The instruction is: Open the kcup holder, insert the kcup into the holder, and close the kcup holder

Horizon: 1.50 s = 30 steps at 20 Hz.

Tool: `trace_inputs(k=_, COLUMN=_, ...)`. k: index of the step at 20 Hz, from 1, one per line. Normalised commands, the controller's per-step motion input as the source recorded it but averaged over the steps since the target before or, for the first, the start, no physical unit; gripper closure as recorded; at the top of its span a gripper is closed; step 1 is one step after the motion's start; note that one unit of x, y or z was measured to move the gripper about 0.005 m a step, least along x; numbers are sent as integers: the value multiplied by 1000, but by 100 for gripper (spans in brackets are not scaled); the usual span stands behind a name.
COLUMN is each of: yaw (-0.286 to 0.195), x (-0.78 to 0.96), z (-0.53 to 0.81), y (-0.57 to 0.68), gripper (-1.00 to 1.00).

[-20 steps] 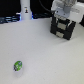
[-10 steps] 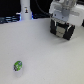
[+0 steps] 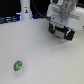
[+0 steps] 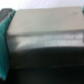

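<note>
Black kcup holder (image 3: 62,33) mostly hidden behind gripper (image 3: 61,36); jaws' state unclear.

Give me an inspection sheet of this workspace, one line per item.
Surface: pale tabletop, mostly bare.
Job's things: kcup, green, lying on the tabletop near the exterior view's left; kcup holder, black, mostly hidden behind the gripper.
Clutter: white bottle-shaped object upright at the back.
Grippers: gripper at the holder; open or shut cannot be told.
Cables: a black one by the arm, at the back.
Surroundings: dark background behind the table; wrist view too blurred to read.
</note>
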Motion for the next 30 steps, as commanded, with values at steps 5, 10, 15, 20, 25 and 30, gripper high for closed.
trace_inputs(k=5, yaw=-57, x=911, z=159, y=-408, gripper=100)
trace_inputs(k=10, yaw=-65, x=866, z=99, y=-458, gripper=100)
trace_inputs(k=15, yaw=-51, x=545, z=89, y=-242, gripper=-100)
trace_inputs(k=20, yaw=-88, x=231, z=184, y=-166, gripper=-100)
trace_inputs(k=25, yaw=-146, x=338, z=328, y=-458, gripper=-100)
trace_inputs(k=30, yaw=-182, x=321, z=272, y=-616, gripper=-100)
